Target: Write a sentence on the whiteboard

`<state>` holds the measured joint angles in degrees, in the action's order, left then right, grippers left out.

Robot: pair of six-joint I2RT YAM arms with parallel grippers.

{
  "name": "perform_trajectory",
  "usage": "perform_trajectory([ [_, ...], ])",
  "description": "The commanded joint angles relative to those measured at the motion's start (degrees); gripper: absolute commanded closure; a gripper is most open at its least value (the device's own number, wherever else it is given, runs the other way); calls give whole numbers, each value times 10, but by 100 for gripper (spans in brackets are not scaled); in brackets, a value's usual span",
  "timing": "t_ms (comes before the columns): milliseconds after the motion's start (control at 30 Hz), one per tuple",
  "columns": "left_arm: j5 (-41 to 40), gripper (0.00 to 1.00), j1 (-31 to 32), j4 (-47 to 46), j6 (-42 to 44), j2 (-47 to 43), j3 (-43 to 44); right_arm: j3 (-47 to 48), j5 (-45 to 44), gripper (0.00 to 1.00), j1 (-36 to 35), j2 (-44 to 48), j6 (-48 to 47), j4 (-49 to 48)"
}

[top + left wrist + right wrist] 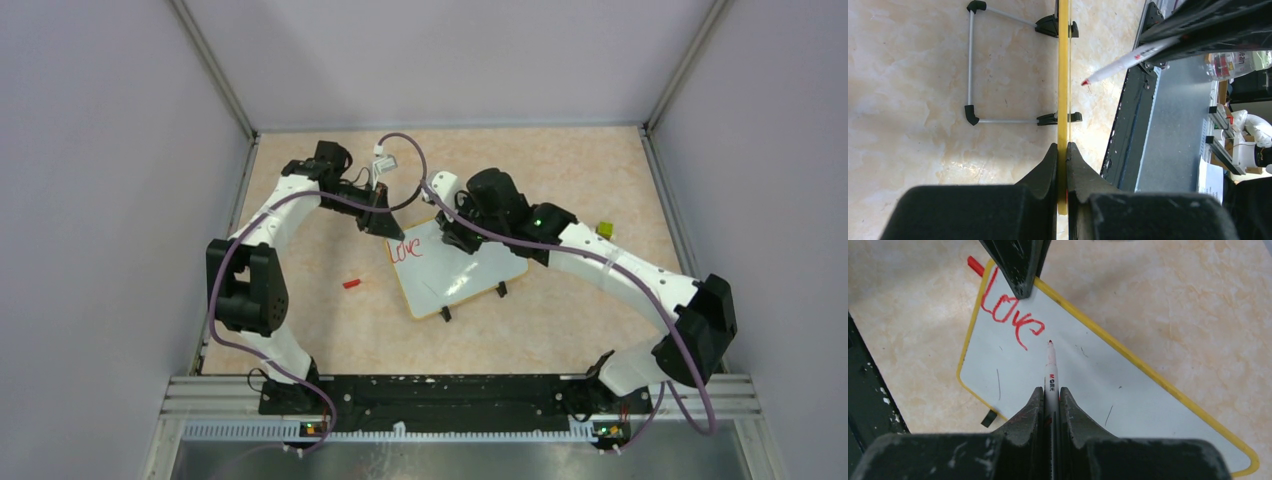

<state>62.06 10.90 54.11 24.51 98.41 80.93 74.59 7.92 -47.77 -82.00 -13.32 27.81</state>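
Observation:
The whiteboard (470,270), white with a yellow rim, lies tilted on the table. Red writing (406,250) at its upper left reads "Love"; it also shows in the right wrist view (1010,315). My left gripper (385,222) is shut on the board's rim at that corner; its wrist view shows the yellow edge (1063,90) clamped between the fingers. My right gripper (450,235) is shut on a white marker (1050,375). The marker's red tip (1050,342) hangs just right of the "e"; I cannot tell whether it touches the board. The marker also shows in the left wrist view (1128,62).
A red marker cap (351,283) lies on the table left of the board. A small yellow-green object (604,229) sits behind the right arm. The board's black clip feet (445,314) stick out at its near edge. A wire stand (970,65) shows under the board.

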Motion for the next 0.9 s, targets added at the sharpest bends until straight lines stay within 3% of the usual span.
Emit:
perform_trajectory([
  [0,-22,100,11,0,1,1,-2,-20,-23,100,16,28,6,-20],
  [867,-23,100,11,-8,-4,-7,-11,-7,-35,100,19,10,22,-46],
])
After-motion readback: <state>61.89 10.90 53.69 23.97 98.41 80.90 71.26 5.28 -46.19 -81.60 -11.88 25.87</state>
